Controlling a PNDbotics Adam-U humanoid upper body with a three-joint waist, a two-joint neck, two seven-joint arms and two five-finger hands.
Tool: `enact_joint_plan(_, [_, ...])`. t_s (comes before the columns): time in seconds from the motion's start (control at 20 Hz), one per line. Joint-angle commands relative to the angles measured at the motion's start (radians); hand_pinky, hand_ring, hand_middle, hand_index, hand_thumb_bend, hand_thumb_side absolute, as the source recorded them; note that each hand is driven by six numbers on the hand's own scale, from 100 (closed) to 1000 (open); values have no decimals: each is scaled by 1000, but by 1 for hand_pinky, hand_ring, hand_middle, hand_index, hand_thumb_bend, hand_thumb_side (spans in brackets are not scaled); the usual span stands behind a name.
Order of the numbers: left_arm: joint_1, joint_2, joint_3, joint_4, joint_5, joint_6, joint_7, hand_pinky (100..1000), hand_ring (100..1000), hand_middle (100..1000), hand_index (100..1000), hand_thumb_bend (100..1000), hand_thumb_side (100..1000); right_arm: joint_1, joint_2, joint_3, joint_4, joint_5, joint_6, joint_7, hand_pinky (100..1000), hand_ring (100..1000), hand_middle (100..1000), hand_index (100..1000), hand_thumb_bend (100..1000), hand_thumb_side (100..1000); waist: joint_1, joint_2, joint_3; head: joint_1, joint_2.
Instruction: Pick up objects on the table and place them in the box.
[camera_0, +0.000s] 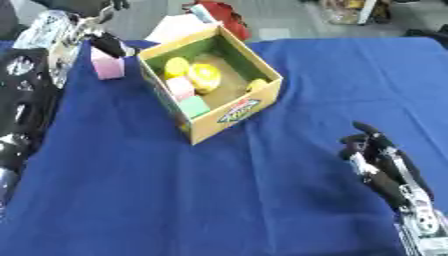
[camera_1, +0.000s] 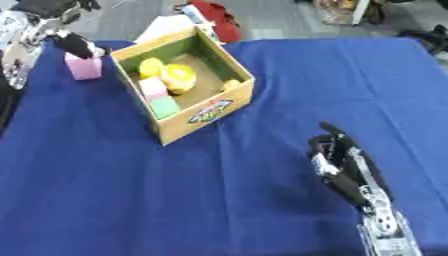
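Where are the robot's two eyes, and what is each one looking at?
Left eye view: in the head, looking down at the blue table; left hand above the pink block upper left, right hand idle lower right.
Right eye view: beside it, same downward look, everything sits a bit further left.
Both share: the box, block and both hands.
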Motion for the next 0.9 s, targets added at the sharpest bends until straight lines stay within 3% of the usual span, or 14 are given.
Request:
enact_joint_plan(0.05, [-34, 69, 38, 38, 23, -17, -15, 832, 809, 832, 924, 515, 387, -14, -20, 0, -7, 1, -2, -2, 653, 611, 659, 925, 100, 448, -8, 3, -9, 10, -20])
enact_joint_plan(0.6, [-17, 140, 78, 96, 67, 7, -81, 822, 796, 820, 926, 505, 266, -23, -20, 5, -6, 0, -1, -1, 653, 610, 660, 925, 100, 461, -13, 29, -28, 29, -34])
enact_joint_plan(0.9, [-6, 142, 82, 104, 55, 24, -40, 823, 796, 820, 927, 499, 266, -29, -18, 10, -6, -2, -1, 4, 653, 610, 660, 925, 100, 468, -17, 44, -37, 107, -62])
